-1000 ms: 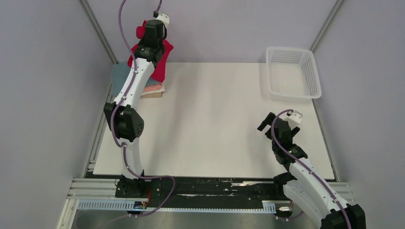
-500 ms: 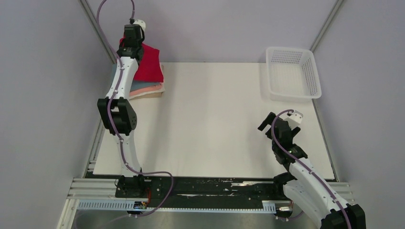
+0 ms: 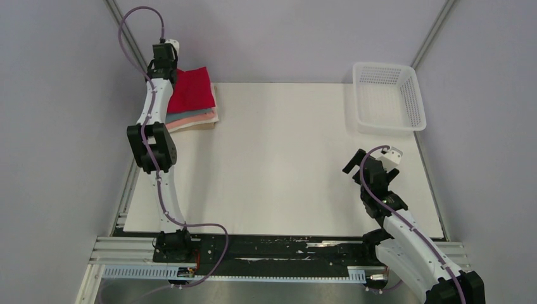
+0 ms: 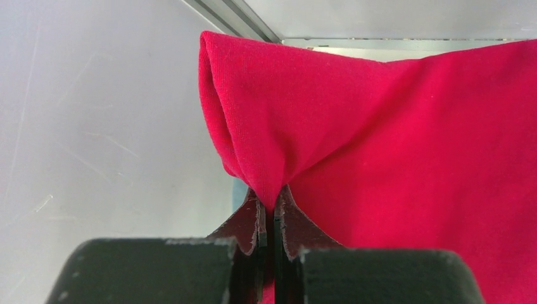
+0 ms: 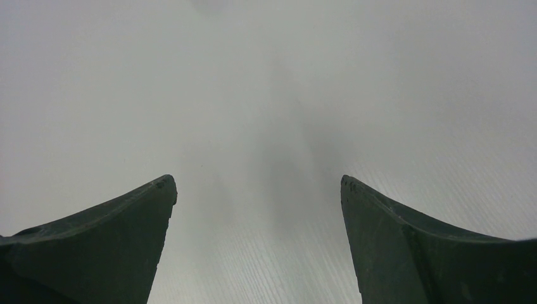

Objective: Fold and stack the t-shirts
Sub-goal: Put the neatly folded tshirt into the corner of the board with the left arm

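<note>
Item one: we record the red t-shirt point(image 3: 195, 88), folded and lying on top of the pile at the far-left corner of the table point(image 3: 285, 164).

Under it we list only front edges:
- a teal t-shirt point(image 3: 197, 114)
- a salmon-pink t-shirt point(image 3: 193, 120)
- a cream t-shirt point(image 3: 202, 126)
- a tan t-shirt at the bottom

Item two: the left gripper point(image 4: 273, 201) has its jaws closed tight, pinching a bunched fold of the red t-shirt near its far-left corner. In the wrist view we see the cloth drawn to a pinched point at the fingertips.

Item three: the right gripper point(image 5: 256, 183) has its jaws spread wide with nothing between them. It sits over bare table at the near right, well apart from the pile.

Item four: we note the white mesh basket point(image 3: 380, 65) at the far-right corner, well apart from the left gripper.
</note>
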Controlling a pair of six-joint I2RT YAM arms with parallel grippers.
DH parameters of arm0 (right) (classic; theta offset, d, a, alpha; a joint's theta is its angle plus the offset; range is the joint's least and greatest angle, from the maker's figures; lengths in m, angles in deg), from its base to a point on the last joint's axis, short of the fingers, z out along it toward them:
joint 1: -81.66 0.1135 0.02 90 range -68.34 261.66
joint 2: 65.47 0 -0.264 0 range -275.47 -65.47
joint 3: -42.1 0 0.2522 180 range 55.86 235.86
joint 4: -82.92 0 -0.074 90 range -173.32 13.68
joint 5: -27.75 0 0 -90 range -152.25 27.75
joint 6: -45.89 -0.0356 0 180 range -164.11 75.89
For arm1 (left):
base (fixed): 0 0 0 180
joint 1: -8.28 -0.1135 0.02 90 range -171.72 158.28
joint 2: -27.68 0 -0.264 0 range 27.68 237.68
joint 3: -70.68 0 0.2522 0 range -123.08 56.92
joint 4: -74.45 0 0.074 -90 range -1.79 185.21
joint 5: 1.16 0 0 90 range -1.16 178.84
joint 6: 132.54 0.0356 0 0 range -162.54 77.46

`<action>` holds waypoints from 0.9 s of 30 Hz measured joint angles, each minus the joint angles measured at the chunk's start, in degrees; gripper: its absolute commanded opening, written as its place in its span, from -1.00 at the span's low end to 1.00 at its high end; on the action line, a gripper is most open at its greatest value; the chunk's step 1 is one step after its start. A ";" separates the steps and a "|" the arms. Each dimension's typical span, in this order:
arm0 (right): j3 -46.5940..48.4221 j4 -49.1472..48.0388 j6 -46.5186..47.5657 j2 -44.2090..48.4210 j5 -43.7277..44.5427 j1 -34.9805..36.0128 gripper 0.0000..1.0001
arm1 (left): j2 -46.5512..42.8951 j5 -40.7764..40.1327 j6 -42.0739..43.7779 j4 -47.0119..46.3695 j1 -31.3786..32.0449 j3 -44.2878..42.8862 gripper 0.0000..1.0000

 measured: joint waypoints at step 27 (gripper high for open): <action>0.02 0.22 -0.02 -1.57 0.81 0.02 1.00 | -3.04 9.86 -15.67 -2.56 -2.73 5.05 1.00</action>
